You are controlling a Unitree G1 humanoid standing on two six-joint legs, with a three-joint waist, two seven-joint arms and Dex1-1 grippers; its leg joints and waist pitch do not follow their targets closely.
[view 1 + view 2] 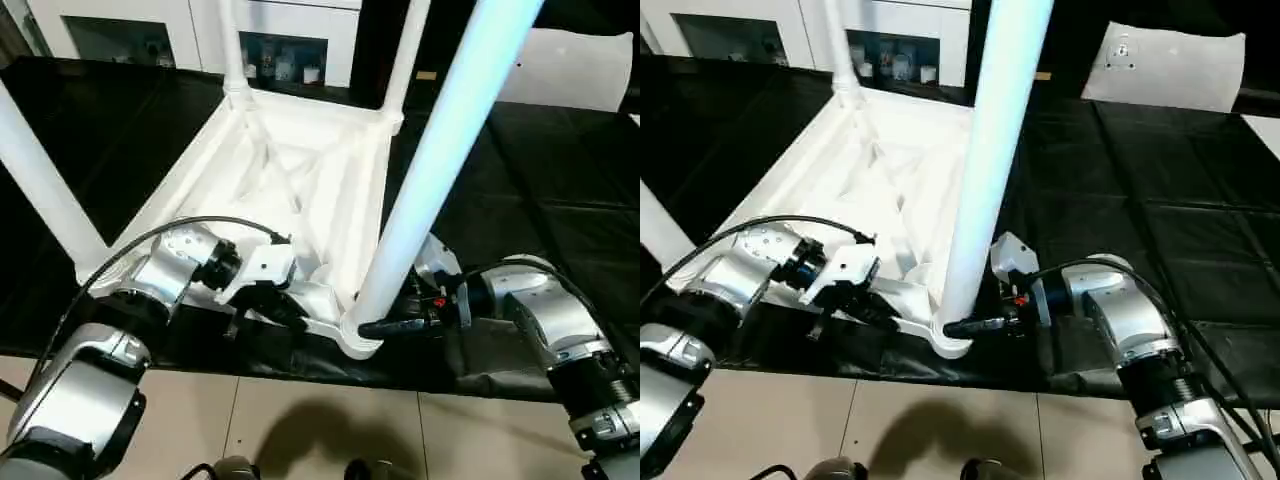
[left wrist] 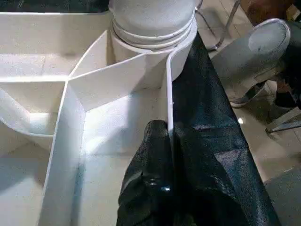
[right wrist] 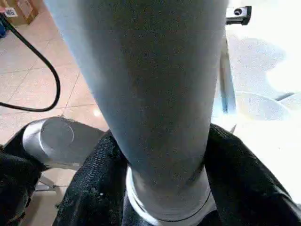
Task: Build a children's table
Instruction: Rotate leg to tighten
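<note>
Claw-wise, my right claw (image 1: 958,327) hugs the slick, light, stiff leg (image 1: 985,170) low by its socket, left claw (image 2: 157,155) pinching the tabletop (image 1: 300,170) rim.

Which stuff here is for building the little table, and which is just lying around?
For the job:
tabletop
near leg
other legs
left gripper
right gripper

Lying about:
flat white sheet
cabinet
black cloth
</note>
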